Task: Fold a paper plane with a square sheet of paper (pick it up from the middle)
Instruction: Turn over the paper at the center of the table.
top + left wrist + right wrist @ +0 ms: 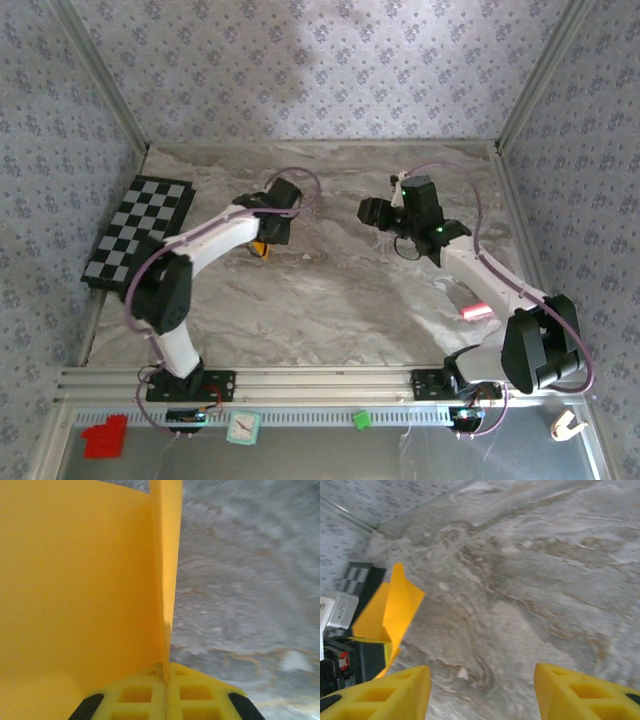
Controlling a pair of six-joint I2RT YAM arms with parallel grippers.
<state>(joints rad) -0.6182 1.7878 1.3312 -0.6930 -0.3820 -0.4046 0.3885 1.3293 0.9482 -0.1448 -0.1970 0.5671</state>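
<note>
One crease at least is showing; the dart shape is not yet appearing.
Left gripper [166, 677] is clamping its jaws on the partly folded square sheet of paper [75, 580], holding it just left of centre in the top view. Right gripper [482, 680] is hanging open and empty, apart from the sheet. Most of the folding is, I judge, remaining.
</note>
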